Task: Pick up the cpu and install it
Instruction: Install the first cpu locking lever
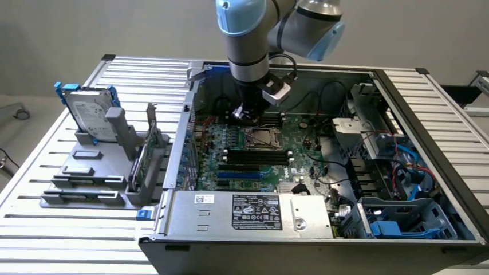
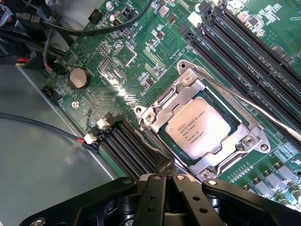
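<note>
Presently we find the cpu [image 2: 201, 128] seated flat in the socket [image 2: 244, 123] on the motherboard [image 2: 136, 52], its frame lowered around it. We note the hand [image 2: 165, 176] closed and empty, hovering just beside the socket's corner, clear of the chip.

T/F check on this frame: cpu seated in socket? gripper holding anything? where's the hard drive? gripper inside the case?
1. The cpu lies inside the socket frame on the motherboard. True.
2. The gripper is holding the cpu. False: its jaws are shut with nothing between them, and the cpu lies apart from them.
3. The hard drive lies inside the computer case. False: it stands in a grey holder outside the case, on the exterior view's left.
4. The gripper is inside the open case, above the motherboard. True.
</note>
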You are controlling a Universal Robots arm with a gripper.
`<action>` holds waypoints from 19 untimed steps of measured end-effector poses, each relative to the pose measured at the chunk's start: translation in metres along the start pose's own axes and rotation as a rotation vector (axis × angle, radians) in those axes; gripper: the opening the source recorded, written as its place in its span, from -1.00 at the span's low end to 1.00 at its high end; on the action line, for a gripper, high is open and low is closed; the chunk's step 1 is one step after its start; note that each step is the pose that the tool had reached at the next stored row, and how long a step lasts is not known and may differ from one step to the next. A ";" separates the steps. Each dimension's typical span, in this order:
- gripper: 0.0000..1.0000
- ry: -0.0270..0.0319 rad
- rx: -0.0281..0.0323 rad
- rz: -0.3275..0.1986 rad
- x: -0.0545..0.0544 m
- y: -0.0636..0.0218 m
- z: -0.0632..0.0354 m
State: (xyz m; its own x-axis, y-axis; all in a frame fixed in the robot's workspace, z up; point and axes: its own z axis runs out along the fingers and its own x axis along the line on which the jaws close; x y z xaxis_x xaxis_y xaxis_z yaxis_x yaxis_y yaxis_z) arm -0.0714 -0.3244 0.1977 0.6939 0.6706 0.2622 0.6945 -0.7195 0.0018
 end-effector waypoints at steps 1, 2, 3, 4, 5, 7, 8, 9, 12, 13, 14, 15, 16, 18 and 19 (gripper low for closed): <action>-0.79 0.0000 0.0000 0.000 0.000 0.0004 0.0001; -0.79 0.0000 0.0000 0.000 0.001 0.0007 0.0002; -0.79 0.0000 0.0000 0.000 0.001 0.0011 0.0003; -0.79 0.0000 0.0000 0.000 0.002 0.0015 0.0004; -0.79 0.0000 0.0000 0.000 0.002 0.0019 0.0006; -0.79 0.0000 0.0000 0.000 0.003 0.0026 0.0008; -0.79 0.0000 0.0000 0.000 0.003 0.0029 0.0009; -0.79 0.0000 0.0000 0.000 0.003 0.0032 0.0010; -0.79 0.0000 0.0000 0.000 0.004 0.0041 0.0012; -0.79 0.0000 0.0000 0.000 0.004 0.0044 0.0013; -0.79 0.0000 0.0000 0.000 0.005 0.0046 0.0014; -0.79 0.0000 0.0000 0.000 0.005 0.0049 0.0015; -0.79 0.0000 0.0000 0.000 0.005 0.0052 0.0016; -0.79 0.0001 0.0000 0.000 0.006 0.0057 0.0018; -0.79 0.0001 0.0000 0.000 0.006 0.0059 0.0019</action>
State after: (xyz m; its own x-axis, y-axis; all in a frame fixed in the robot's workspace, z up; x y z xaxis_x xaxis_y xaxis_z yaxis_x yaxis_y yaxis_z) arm -0.0629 -0.3244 0.1974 0.6939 0.6706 0.2623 0.6945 -0.7195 0.0018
